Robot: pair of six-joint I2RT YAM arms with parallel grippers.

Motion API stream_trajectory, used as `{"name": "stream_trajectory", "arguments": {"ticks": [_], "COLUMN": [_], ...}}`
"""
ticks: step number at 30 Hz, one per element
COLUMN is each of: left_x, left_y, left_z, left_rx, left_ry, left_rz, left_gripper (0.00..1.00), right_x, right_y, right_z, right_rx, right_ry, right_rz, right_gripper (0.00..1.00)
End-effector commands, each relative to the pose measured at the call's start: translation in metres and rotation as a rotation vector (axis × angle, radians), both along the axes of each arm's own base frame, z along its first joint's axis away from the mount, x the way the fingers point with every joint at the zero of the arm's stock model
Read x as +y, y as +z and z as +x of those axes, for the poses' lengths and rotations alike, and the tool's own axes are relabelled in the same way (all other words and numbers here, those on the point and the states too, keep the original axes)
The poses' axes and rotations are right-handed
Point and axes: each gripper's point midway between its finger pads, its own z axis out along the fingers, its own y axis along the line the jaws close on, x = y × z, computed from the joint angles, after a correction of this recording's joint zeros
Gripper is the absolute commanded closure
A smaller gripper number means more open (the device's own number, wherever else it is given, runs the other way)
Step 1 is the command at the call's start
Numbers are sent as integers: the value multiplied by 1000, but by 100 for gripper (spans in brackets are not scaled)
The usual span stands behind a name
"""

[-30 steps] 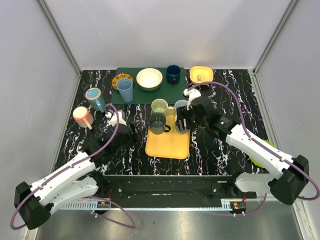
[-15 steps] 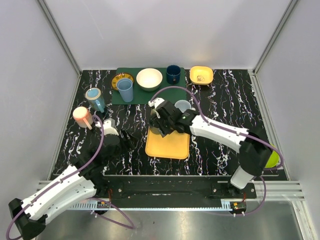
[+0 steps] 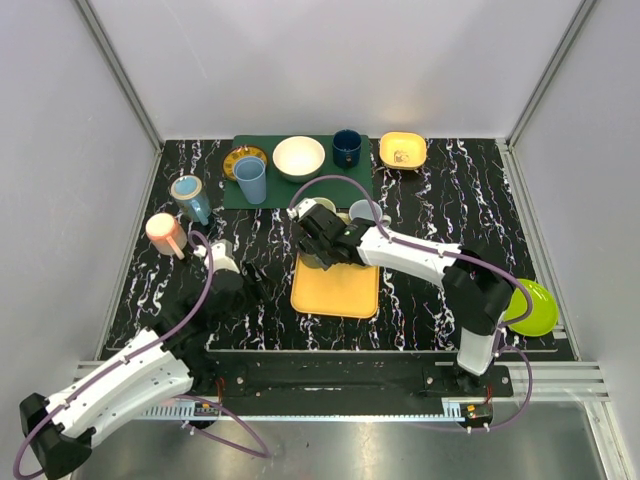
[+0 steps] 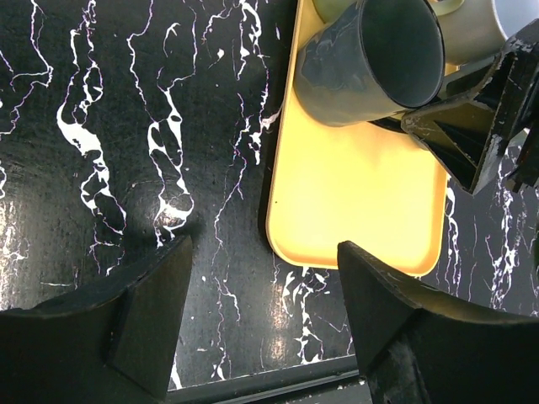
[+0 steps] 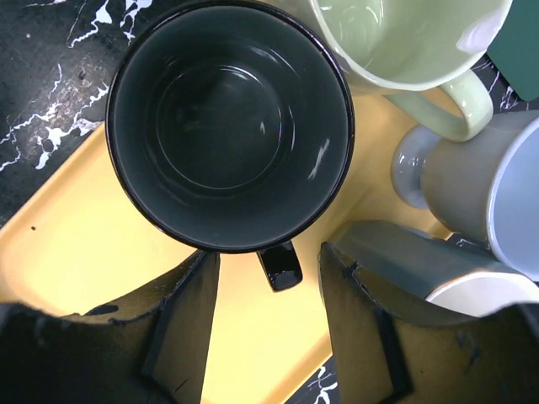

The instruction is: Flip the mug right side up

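A dark mug stands mouth up on the yellow tray, its handle pointing toward the wrist. My right gripper is open just above it, with the handle between the fingers and not touching them. In the top view the right gripper covers most of the mug. The left wrist view shows the mug at the tray's far end. My left gripper is open and empty over the black table left of the tray, and it also shows in the top view.
A pale green mug and a grey mug stand close beside the dark mug. On the green mat behind are a white bowl, a navy cup and a blue cup. A pink cup lies at the left.
My right arm has swung left from the tray's right side and now hangs over the dark mug. My left arm has drawn back slightly toward the near left.
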Motion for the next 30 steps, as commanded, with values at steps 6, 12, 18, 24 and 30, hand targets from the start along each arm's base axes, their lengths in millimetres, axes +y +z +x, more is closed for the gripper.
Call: {"name": "stream_trajectory", "arguments": {"ticks": [6, 12, 18, 24, 30], "left_x": [-4, -5, -8, -9, -10], "left_y": [3, 2, -3, -6, -7], "left_z": [6, 7, 6, 5, 3], "left_rx": [-22, -18, -6, 0, 2], "left_ry": [-3, -4, -15, -16, -22], "left_rz": [5, 6, 0, -7, -12], "left_gripper": [29, 29, 29, 29, 30], "right_x": [12, 30, 43, 44, 42], "right_y": [7, 7, 14, 19, 17], "right_z": [24, 7, -11, -18, -23], "right_rx": [-35, 59, 133, 153, 176], "right_ry": [21, 72, 48, 13, 5], "right_rz": [46, 138, 242, 261, 258], "right_gripper": [42, 44, 45, 47, 56]}}
